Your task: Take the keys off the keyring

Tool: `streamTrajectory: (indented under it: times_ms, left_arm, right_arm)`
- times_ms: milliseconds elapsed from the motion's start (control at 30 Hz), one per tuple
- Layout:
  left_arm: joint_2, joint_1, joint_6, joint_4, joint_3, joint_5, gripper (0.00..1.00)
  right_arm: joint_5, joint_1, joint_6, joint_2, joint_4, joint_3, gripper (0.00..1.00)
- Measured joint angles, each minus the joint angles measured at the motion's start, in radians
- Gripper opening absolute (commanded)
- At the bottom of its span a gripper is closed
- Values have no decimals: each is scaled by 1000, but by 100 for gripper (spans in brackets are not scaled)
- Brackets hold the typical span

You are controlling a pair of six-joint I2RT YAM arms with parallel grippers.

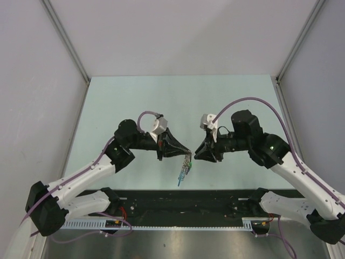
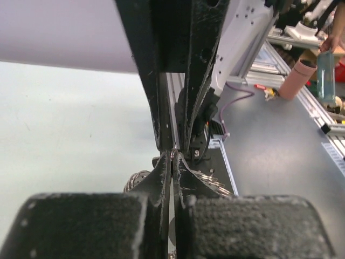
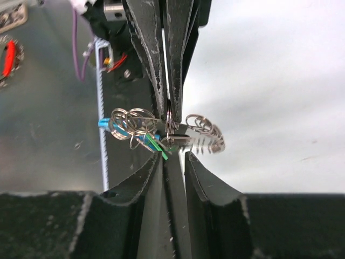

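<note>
Top view: the left gripper (image 1: pixel 186 151) and right gripper (image 1: pixel 196 155) are met tip to tip just below the centre of the frame. This is over the near part of the pale green table (image 1: pixel 135 97). The keys (image 1: pixel 185 168) trail from the meeting point toward the lower edge of the frame, with the blue piece (image 1: pixel 180 181) lowest.

Edges and room: the table's far edge and both side edges lie well apart from the grippers. The grey side panels (image 1: pixel 32 81) rise from the side edges, behind aluminium posts (image 1: pixel 67 40). The black base strip (image 1: pixel 183 197) along the near edge is near the hanging bunch (the tightest margin seen).

Left fingers: in the left wrist view they are pressed almost together, only a thin slit between them. In the right wrist view their tips are clamped on the keyring (image 3: pixel 141 116) bunch.

Right fingers: a small gap is seen between them in the right wrist view, and a toothed key (image 3: pixel 207 139) lies just at their tips. Whether it is gripped cannot be told.

A green piece (image 3: pixel 160 150) is noted among the rings.

Containers: a pinkish cylinder (image 2: pixel 297 80) and a translucent bluish vessel (image 2: pixel 325 73) are seen at the upper right of the left wrist view, off the table. Their contents cannot be made out.
</note>
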Motion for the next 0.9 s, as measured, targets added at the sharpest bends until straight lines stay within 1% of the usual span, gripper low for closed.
streamTrajectory:
  times_ms: [100,267,367,667,900]
  left_arm:
    - [-5,0,-47,74,-21,-24,0]
    - [-19,0,-179,270,-106,-97,0]
    - [-24,0,-247,353,-143,-143,0]
    - [-41,0,-353,496,-164,-203,1]
    - [-43,0,-378,523,-171,-206,0]
  right_arm:
    - [30,-2,8,-58,62,-27,33]
    - [50,-2,16,-145,173,-100,34]
    - [61,-1,24,-179,230,-142,34]
    - [110,22,64,-201,431,-221,33]
    - [135,63,79,-189,543,-231,30]
